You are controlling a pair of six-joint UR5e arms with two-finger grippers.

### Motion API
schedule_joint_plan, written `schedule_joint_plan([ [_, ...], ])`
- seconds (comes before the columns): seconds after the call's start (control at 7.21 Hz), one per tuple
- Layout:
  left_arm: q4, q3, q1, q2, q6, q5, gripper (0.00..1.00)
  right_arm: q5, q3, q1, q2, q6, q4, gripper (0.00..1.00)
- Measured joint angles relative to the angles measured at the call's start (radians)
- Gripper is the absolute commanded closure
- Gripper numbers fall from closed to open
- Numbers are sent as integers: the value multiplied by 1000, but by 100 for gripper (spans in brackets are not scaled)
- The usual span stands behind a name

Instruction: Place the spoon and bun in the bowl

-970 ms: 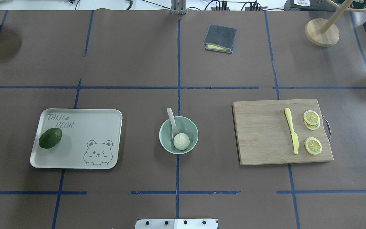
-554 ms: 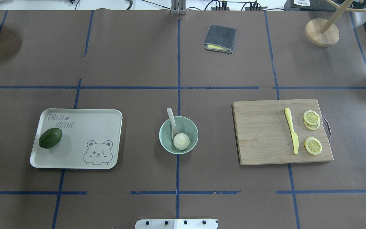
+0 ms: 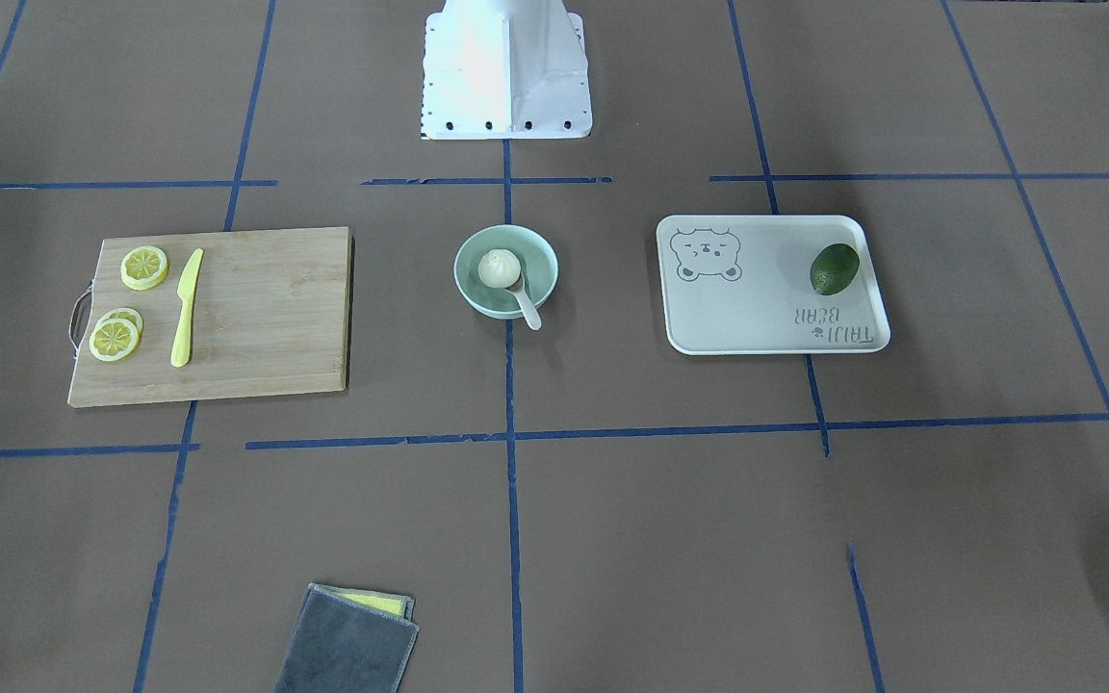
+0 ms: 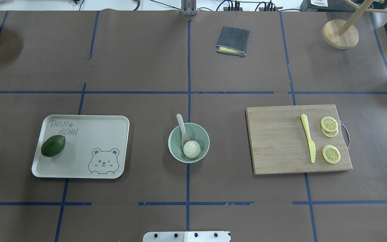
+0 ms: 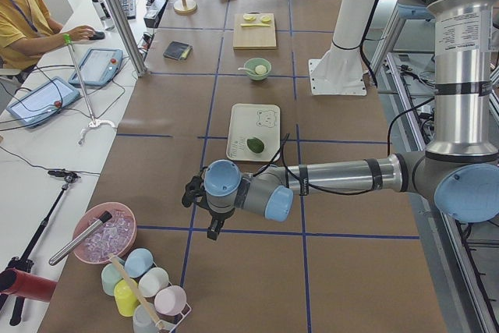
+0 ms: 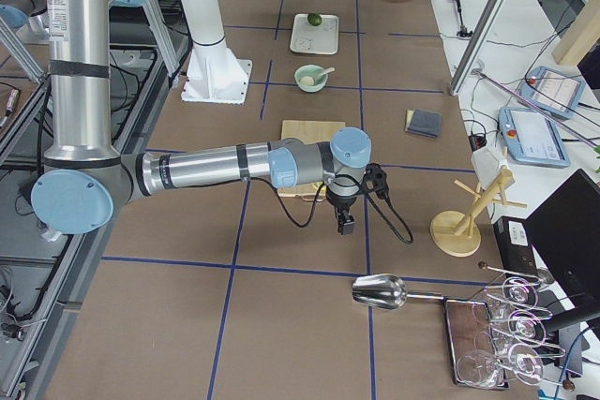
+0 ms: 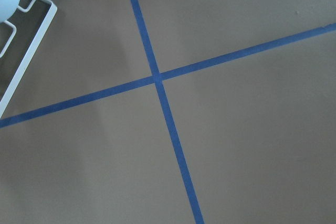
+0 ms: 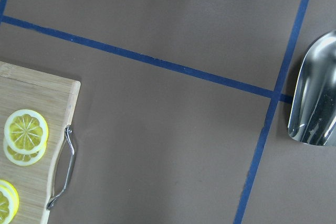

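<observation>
The mint-green bowl (image 4: 174, 147) stands at the table's middle, also in the front view (image 3: 473, 289). The cream bun (image 4: 191, 149) sits inside it. The pale spoon (image 4: 181, 124) lies with its scoop in the bowl beside the bun and its handle over the far rim (image 3: 528, 310). My left gripper (image 5: 212, 228) hangs far off at the table's left end, seen only in the left side view; I cannot tell if it is open. My right gripper (image 6: 345, 227) hangs past the cutting board at the right end, seen only in the right side view; I cannot tell its state.
A white bear-print tray (image 4: 89, 134) with an avocado (image 4: 53, 146) lies left of the bowl. A wooden cutting board (image 4: 277, 141) with a yellow knife (image 4: 308, 137) and lemon slices (image 4: 331, 154) lies right. A grey cloth (image 4: 232, 40), wooden stand (image 4: 340, 33) and metal scoop (image 8: 315, 103) sit further out.
</observation>
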Motion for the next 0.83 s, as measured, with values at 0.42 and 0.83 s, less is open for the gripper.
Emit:
schedule_joint_plan([
  [0.42,219,-54,2,-41,0,1,0,5,2,18,21,0,-15,0],
  [0.83,323,-92,2,-52,1,1,0,33,-4,57,57,-15,-93,0],
])
